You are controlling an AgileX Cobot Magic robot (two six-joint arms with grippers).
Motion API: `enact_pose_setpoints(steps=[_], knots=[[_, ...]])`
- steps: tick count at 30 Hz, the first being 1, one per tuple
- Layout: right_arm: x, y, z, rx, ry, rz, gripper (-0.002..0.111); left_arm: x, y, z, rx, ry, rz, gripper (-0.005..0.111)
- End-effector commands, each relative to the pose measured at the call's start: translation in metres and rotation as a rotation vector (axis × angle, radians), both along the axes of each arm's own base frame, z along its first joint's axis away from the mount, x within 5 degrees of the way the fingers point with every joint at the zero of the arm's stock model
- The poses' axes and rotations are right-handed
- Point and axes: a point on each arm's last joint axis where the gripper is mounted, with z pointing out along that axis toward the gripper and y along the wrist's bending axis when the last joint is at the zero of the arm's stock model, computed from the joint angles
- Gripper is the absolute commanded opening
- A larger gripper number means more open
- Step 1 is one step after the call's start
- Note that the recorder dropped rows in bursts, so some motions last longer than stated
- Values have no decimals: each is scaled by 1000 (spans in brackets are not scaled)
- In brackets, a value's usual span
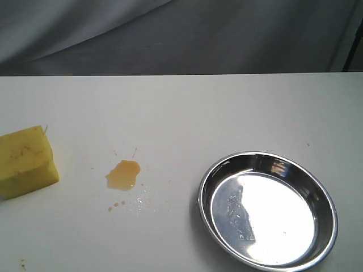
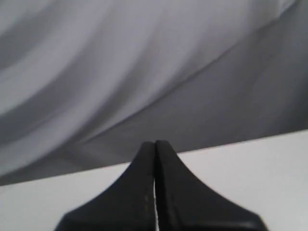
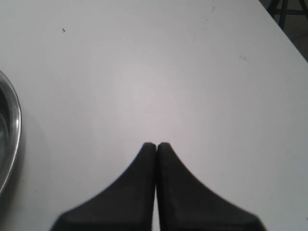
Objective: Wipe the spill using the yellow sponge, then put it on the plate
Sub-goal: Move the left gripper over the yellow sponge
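The right end effector hangs over the white bench, its two black fingers pressed together with nothing between them. Off to one side, just the shiny curved rim of the plate shows. A few tiny specks mark the bench.

One yellow sponge, one spill, one plate, and two claws: left claw, right claw.

On the table you have the sponge at the left edge, the spill to its right and apart from it, and the plate farther right and a little nearer, apart from both
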Motion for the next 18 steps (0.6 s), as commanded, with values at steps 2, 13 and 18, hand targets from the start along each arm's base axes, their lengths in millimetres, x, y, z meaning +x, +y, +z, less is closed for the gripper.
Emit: enact_pose_setpoints(steps=[2,13,18], knots=[[0,-1,0,-1,-9,-8,0,-35,4,26,-72,-148,1,0],[0,-1,0,-1,-9,-8,0,-45,5,23,-72,-165,-4,0],[0,-1,0,-1,-9,-8,0,-44,5,20,-44,-158,-7,0]])
